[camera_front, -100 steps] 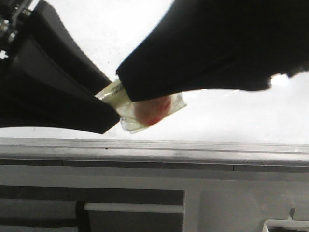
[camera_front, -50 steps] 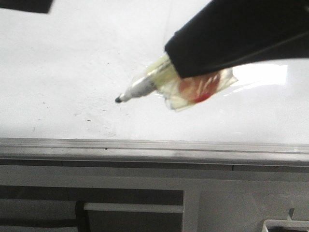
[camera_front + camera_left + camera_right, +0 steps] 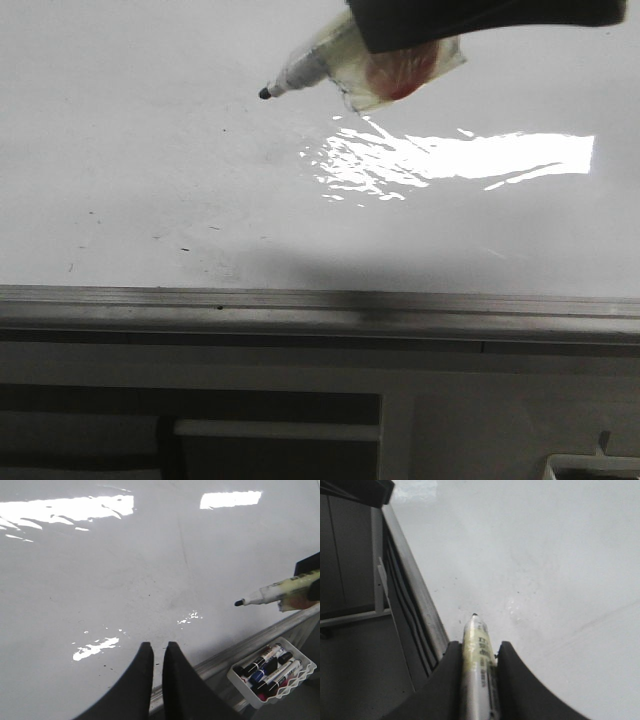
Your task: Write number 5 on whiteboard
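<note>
No number 5 shows yet on the whiteboard, whose bare surface lies at eight o'clock from the marker clamped in the right gripper; left gripper idles, nearly closed, empty.

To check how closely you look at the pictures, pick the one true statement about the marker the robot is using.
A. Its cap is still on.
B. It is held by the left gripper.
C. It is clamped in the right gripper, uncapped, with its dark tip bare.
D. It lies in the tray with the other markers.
C: the marker sits between the fingers of the right gripper, its dark tip bare, while the left gripper holds nothing.
</note>
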You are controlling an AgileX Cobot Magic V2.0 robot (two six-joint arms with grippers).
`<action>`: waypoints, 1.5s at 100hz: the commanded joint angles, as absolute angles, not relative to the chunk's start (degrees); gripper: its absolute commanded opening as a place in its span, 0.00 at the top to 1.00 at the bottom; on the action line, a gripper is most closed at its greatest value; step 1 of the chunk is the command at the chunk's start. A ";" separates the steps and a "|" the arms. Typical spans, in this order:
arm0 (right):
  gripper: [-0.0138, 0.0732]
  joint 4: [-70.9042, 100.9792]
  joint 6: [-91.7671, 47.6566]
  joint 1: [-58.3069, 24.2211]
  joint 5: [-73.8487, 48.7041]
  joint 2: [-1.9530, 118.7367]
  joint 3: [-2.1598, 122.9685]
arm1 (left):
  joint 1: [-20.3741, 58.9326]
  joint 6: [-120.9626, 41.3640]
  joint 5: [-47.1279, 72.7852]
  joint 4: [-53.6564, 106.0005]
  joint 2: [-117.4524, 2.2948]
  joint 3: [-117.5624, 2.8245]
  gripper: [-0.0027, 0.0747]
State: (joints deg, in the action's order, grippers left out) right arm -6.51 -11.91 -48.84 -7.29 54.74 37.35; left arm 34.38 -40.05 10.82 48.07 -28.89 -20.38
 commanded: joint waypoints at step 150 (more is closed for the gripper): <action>0.89 -5.59 -11.18 -38.45 -5.89 63.85 40.47 | 34.22 -39.32 4.66 50.17 -28.98 -21.81 0.99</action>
State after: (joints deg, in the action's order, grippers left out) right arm -6.73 -11.53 -38.89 -6.93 63.91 39.24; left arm 34.38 -39.69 7.73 49.30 -28.89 -20.14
